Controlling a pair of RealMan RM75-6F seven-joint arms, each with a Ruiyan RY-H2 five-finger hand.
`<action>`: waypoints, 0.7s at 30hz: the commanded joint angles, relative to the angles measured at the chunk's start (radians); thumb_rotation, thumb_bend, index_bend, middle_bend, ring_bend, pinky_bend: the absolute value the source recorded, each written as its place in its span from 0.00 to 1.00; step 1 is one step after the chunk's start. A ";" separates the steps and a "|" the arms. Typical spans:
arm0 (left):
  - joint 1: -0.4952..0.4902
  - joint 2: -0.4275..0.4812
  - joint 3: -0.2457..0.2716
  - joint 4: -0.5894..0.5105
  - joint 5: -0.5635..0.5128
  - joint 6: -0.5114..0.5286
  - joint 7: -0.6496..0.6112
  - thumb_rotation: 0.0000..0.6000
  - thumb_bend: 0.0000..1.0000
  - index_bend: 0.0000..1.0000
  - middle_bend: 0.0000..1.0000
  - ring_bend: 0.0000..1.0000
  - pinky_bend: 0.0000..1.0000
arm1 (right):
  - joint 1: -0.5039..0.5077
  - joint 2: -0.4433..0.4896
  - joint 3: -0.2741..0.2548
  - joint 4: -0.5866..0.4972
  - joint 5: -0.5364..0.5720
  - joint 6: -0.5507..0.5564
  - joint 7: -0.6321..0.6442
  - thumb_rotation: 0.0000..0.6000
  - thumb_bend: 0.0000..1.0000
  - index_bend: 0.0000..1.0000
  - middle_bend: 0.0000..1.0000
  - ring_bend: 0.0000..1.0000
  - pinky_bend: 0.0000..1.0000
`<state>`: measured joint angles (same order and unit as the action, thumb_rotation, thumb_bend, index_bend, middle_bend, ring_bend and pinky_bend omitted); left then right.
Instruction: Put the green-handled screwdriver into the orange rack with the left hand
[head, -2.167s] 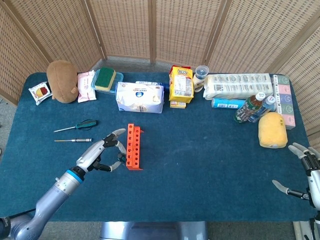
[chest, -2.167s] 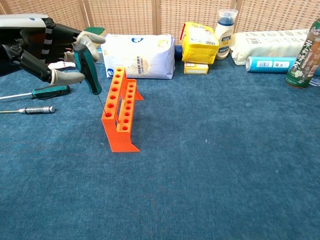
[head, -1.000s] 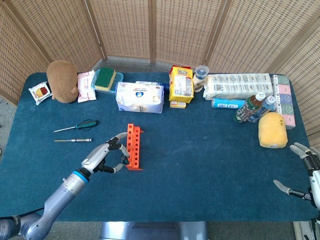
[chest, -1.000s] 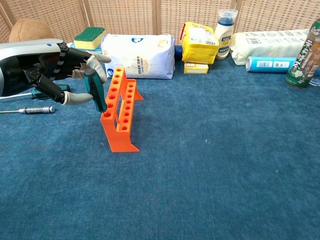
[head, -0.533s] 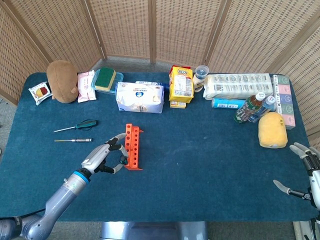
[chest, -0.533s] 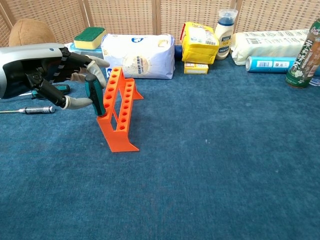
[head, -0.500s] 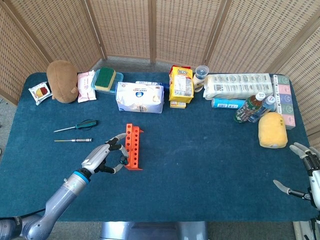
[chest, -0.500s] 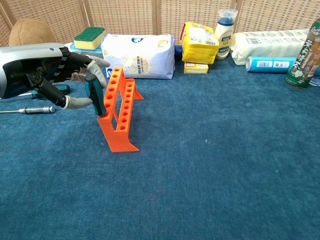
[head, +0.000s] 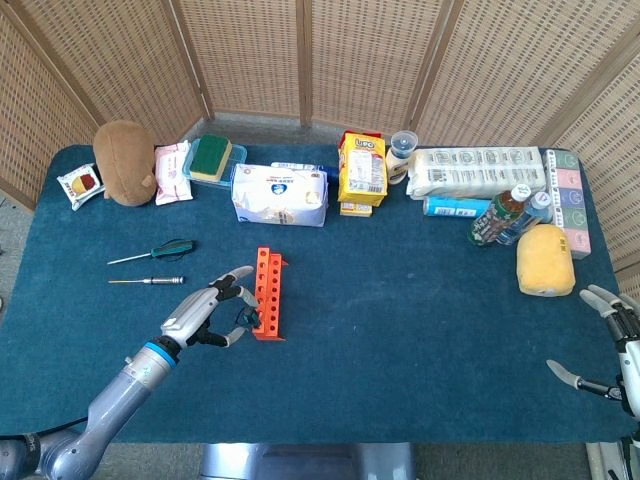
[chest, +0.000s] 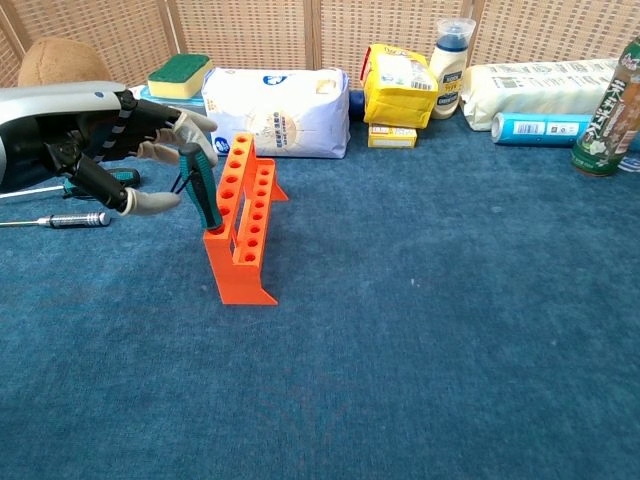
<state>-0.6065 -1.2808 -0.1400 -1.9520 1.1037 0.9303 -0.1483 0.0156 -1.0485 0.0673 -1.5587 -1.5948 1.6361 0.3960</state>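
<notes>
Surface: dark blue carpeted tabletop (head: 420, 320), woven wicker screen panels (head: 360, 60) behind.
Screwdriver: green-handled screwdriver (chest: 200, 190) tilted, tip in near end of orange plastic rack (chest: 240, 225).
Left hand (chest: 120, 150): fingers releasing handle.
Right hand (head: 610, 345): fingers spread, holding nothing.

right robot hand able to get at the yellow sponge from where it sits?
Probably yes. The right robot hand is open at the table's right edge, and the yellow sponge lies just ahead of it with only bare blue cloth between. The green bottle stands beyond the sponge, not in the way.

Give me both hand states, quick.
Left hand: releasing the screwdriver at the rack.
Right hand: open, holding nothing.
</notes>
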 joint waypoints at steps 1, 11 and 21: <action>-0.005 0.005 0.000 -0.007 -0.015 -0.007 0.014 1.00 0.33 0.31 0.00 0.00 0.09 | 0.000 0.000 0.000 0.000 0.000 0.000 0.001 0.77 0.04 0.14 0.13 0.14 0.06; 0.008 0.032 -0.012 -0.048 0.012 0.011 -0.004 1.00 0.23 0.16 0.00 0.00 0.09 | -0.001 0.002 0.001 0.000 0.001 0.001 0.004 0.77 0.04 0.14 0.13 0.14 0.06; 0.043 0.134 -0.033 -0.118 0.058 0.055 -0.041 1.00 0.21 0.16 0.00 0.00 0.09 | 0.000 -0.001 0.000 -0.002 -0.002 0.000 -0.005 0.77 0.04 0.14 0.13 0.14 0.06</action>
<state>-0.5720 -1.1626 -0.1675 -2.0581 1.1520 0.9776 -0.1767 0.0155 -1.0491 0.0669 -1.5606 -1.5966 1.6362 0.3908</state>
